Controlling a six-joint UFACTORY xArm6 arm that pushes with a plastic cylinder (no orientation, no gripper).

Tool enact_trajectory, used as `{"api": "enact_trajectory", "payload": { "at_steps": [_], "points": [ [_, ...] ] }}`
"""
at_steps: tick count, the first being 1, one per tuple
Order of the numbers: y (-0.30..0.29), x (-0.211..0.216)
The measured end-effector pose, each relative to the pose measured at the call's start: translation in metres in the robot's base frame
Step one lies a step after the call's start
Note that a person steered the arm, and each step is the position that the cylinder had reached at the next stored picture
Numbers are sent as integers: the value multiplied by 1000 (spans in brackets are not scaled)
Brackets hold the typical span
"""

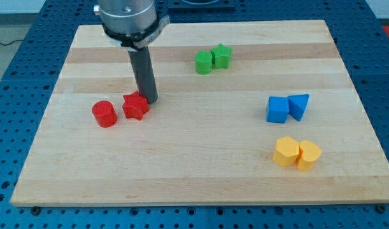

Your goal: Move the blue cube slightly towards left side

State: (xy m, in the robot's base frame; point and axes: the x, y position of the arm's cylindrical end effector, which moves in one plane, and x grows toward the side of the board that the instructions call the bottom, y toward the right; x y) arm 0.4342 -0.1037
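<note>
The blue cube [277, 109] sits on the wooden board at the view's right, touching a blue triangular block [299, 105] on its right side. My tip [149, 100] is far to the cube's left, at the upper left part of the board, right beside the upper right edge of a red star-shaped block [135, 106]. The dark rod rises from the tip to the arm's grey end at the view's top.
A red cylinder [104, 114] lies left of the red star. A green cylinder [204, 62] and a green star [221, 56] touch near the top middle. Two yellow blocks [286, 152] [309, 155] touch below the blue pair. The board's right edge [366, 121] is near.
</note>
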Motion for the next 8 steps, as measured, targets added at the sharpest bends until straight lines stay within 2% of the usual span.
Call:
{"api": "enact_trajectory", "payload": {
  "at_steps": [3, 4, 6, 8],
  "points": [
    [-28, 10],
    [6, 10],
    [171, -15],
    [383, -15]
  ]
}}
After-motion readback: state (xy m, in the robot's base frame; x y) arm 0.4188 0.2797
